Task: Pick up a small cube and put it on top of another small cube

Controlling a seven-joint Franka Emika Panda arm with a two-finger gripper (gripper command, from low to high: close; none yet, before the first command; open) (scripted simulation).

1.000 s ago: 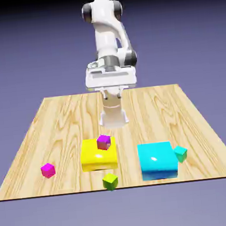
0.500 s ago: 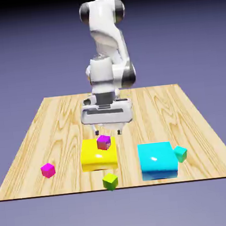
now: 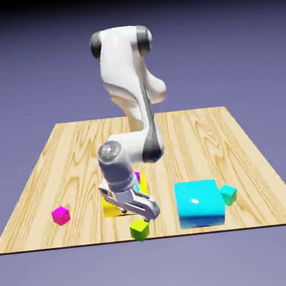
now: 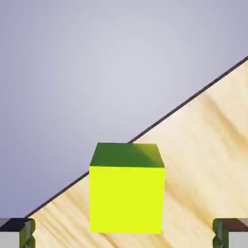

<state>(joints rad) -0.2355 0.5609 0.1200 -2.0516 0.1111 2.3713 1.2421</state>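
Light wooden bench (image 3: 60, 154) against blue-violet backdrop. Gripper (image 4: 124, 235) spread wide, hanging low over the small yellow-green cube (image 4: 126, 191) near the bench edge, not touching it.

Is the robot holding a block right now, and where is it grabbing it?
No. The gripper is open around the lime cube, fingertips apart from its sides.

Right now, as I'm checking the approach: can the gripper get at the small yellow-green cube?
Probably yes. The gripper is open, its fingertips wide to either side of the yellow-green cube, with nothing between them. The cube sits alone near the table edge.
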